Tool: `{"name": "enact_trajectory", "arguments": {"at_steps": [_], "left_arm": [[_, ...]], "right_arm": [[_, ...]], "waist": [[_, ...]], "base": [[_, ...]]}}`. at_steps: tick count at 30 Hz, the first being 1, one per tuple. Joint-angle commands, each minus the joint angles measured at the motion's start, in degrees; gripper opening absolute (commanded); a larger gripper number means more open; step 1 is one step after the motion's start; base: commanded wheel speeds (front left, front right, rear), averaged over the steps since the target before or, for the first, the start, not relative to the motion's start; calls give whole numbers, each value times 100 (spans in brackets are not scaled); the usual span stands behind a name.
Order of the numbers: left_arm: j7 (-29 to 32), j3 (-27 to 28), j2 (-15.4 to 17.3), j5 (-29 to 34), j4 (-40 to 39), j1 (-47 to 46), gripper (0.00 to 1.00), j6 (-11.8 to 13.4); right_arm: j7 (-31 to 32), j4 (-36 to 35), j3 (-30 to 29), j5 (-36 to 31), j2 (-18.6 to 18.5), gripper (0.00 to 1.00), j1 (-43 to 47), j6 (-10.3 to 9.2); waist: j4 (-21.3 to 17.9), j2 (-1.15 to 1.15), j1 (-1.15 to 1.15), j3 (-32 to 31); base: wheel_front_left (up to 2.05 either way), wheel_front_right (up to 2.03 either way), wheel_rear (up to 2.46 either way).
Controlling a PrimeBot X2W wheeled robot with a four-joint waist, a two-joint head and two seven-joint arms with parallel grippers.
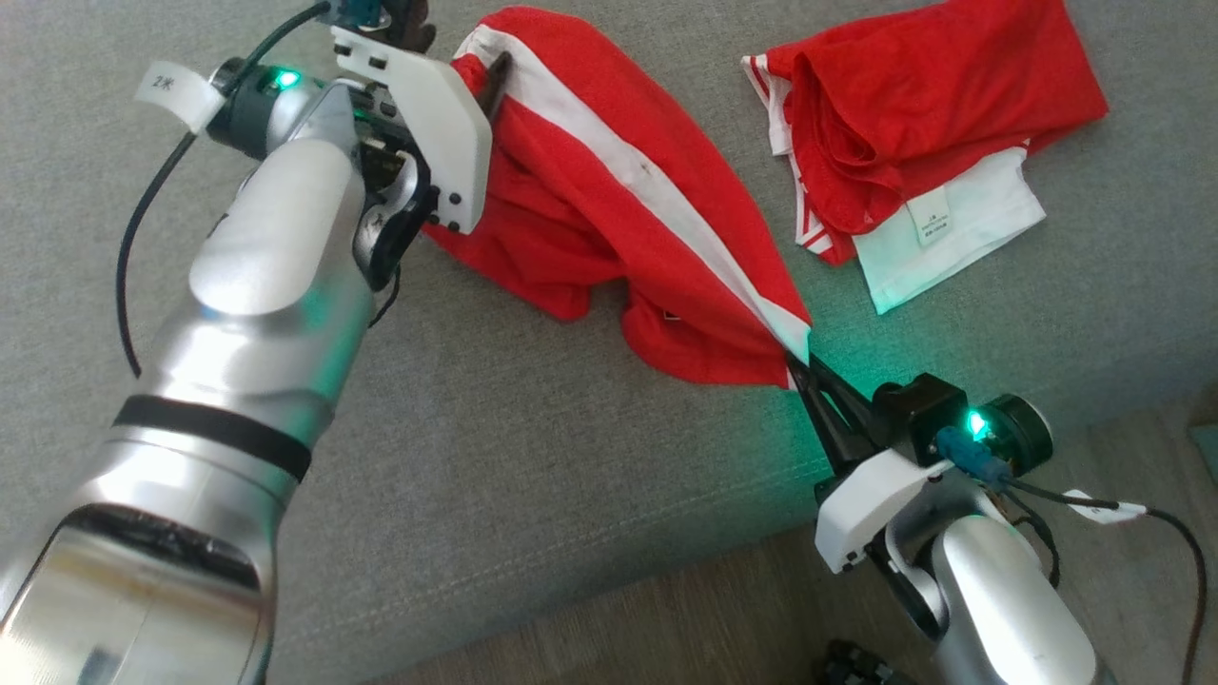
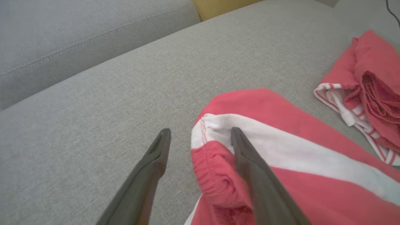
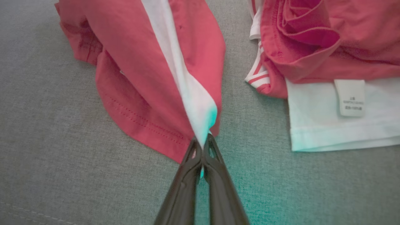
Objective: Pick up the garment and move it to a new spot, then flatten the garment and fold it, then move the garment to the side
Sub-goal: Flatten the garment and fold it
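1. Nearest the head camera is the left arm's silver forearm (image 1: 266, 314). It covers much of the grey sofa seat (image 1: 533, 476) and hides the garment's left edge.
2. Left gripper (image 2: 200, 131): the fingers are spread wide and clamp nothing. One finger (image 2: 250, 168) lies over the elastic end of the garment (image 1: 609, 209); the other (image 2: 150, 168) is over bare cushion.
3. Right gripper (image 3: 203, 140): the fingers are pressed together, pinching the corner where the garment's white stripe (image 3: 184, 78) runs out.
4. The garment is red with one white stripe. It lies rumpled on the seat, stretched from the left gripper at the far end to the right gripper (image 1: 801, 363) near the seat's front edge.
5. A folded red-and-white jersey (image 1: 913, 114) lies on the same seat to the right, near the garment but apart from it. A white label (image 1: 928, 221) faces up on its white panel.
6. The sofa's back cushion (image 2: 78, 37) rises beyond the left gripper.
7. Wood floor (image 1: 666, 609) shows below the seat's front edge, under the right arm.
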Motion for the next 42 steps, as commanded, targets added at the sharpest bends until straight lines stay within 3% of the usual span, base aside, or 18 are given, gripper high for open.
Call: {"name": "enact_trajectory", "arguments": {"at_steps": [1,12,13,14,24,33,42], "left_arm": [[-22,132,65,-72,-91,-375,100,-51],[-3,-37,-22,-165,252,-536,100,-167],[-26,-60,-34,-185,300,-557,37,-180],[-43,-78,-39,-194,316,-567,0,-190],[-502,-102,-37,-292,386,-634,0,-229],[-908,6,149,-585,151,-460,0,-274],[-786,329,653,-1227,-509,-142,0,-298]], "right_arm": [[-65,-126,128,36,27,0,-135,-2],[-85,-78,130,50,27,0,-163,-2],[-89,-72,127,50,27,0,-164,-2],[-92,-70,125,48,27,0,-166,-2],[-97,-54,-3,-19,27,0,-153,-2],[-36,-331,-540,-327,4,0,-422,-2],[364,-718,-606,20,-713,0,-1290,-2]], "waist": [[-13,0,0,4],[-59,0,0,9],[-58,0,0,9],[-56,0,0,8],[97,0,0,-97],[603,0,0,-647],[1196,0,0,-1379]], "base": [[0,0,0],[0,0,0],[0,0,0],[0,0,0],[0,0,0],[0,0,0],[0,0,0]]}}
